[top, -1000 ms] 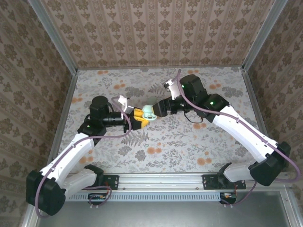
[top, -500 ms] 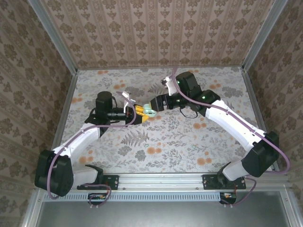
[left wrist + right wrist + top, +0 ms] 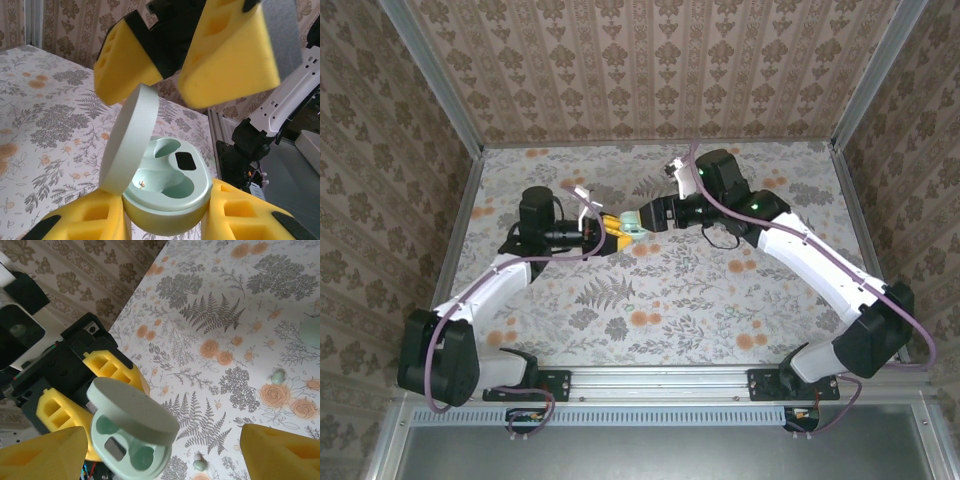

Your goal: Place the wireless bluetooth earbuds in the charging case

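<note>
**A:** So, what has the left gripper got?

**B:** It is clenched on the base of the charging case. The case is held off the table, a little toward 11 o'clock from the table's middle in the overhead view. The lid stands open, hinged at 9 o'clock in the left wrist view.

**A:** Anything inside?

**B:** No. Both wells are bare, with just a dark little rectangle between them.

**A:** And the right gripper?

**B:** Spread wide, holding nothing, hanging just over the lid at 12 o'clock.

**A:** Where are the earbuds?

**B:** On the table, I think: two small mint lumps. In the right wrist view, one earbud is at 2 o'clock from the case and the other earbud at 4 o'clock.

**A:** What could go wrong?

**B:** A nudge from the right gripper could flip the lid shut or twist the case in its grasp. And earbuds that small and rounded may squirt out of those yellow fingers.
</note>
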